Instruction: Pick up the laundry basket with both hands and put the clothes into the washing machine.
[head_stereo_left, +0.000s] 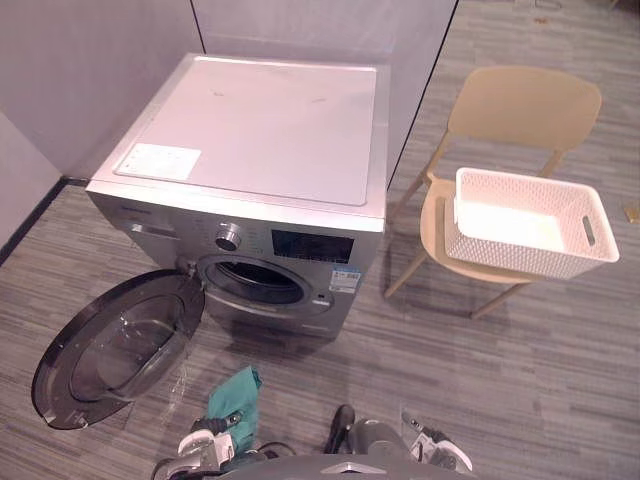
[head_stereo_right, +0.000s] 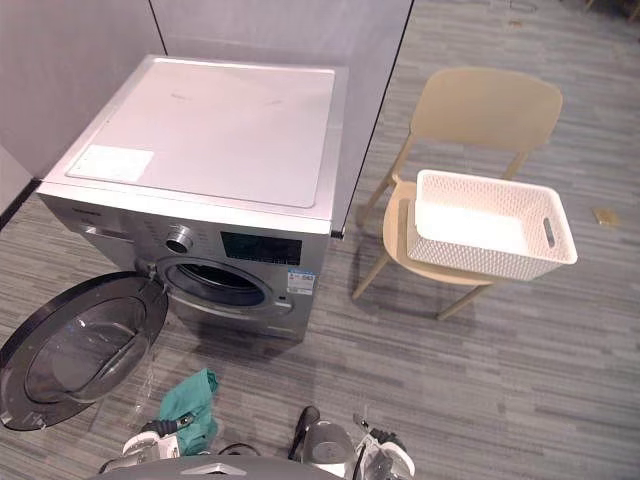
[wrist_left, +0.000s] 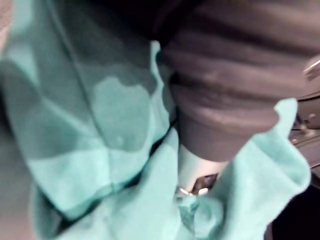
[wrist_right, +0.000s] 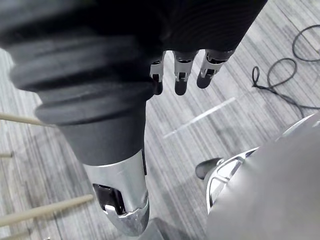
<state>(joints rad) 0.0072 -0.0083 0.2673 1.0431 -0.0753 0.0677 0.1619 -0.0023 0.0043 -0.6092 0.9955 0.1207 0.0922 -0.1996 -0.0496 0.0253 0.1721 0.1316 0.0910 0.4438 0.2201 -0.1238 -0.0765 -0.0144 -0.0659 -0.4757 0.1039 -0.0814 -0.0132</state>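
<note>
Teal cloth (head_stereo_left: 235, 390) covers the left hand (head_stereo_left: 203, 443), fingers' state unclear; right hand (wrist_right: 180, 70) fingers straight, empty.

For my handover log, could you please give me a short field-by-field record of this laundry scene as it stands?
washing machine: silver front-loader, standing against the wall
door: wide open, on the robot's left side
laundry basket: white, on the seat of the beige chair, looks empty
teal cloth: at the left hand, low in front of the machine
right hand: fingers straight, holding nothing
clothes in drum: cannot tell, the opening is dark
</note>
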